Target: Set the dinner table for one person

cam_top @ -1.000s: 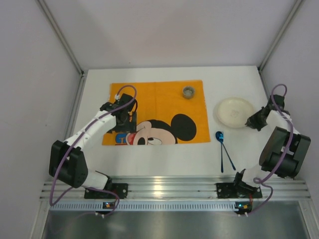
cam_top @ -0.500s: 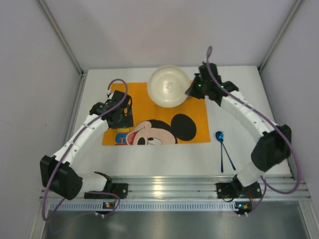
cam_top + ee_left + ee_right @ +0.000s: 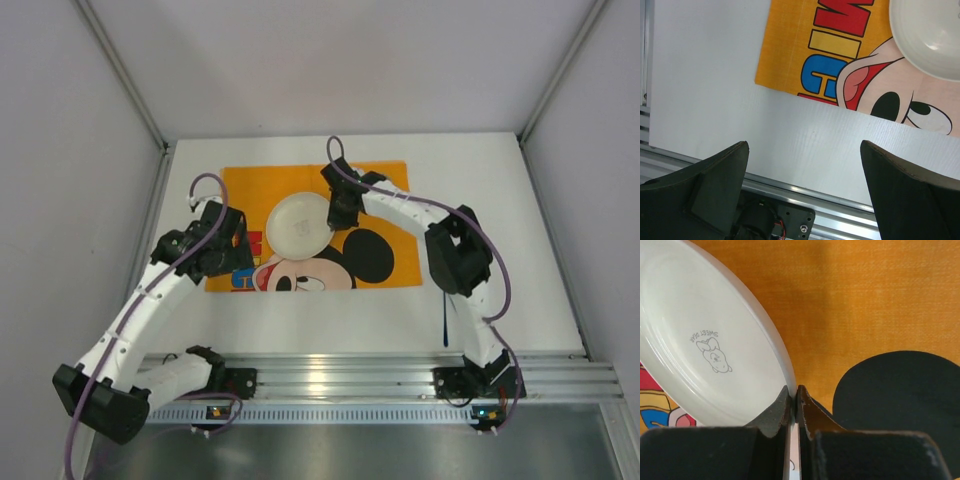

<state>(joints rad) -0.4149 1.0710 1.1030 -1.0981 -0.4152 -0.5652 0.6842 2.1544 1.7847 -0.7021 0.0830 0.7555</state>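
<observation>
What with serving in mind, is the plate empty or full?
Empty: the plate shows only its printed logo; the right gripper pinches its rim.

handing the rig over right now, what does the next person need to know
Left gripper: open, empty, above the dinner table by the near-left corner of the placemat.
Right gripper: fingers shut on the rim of the white plate, held tilted over the placemat's middle.
Done: plate is over the mat, not yet released.
Left: lay the plate flat and let go; then place the spoon, mostly hidden by the right arm, right of the mat.
</observation>
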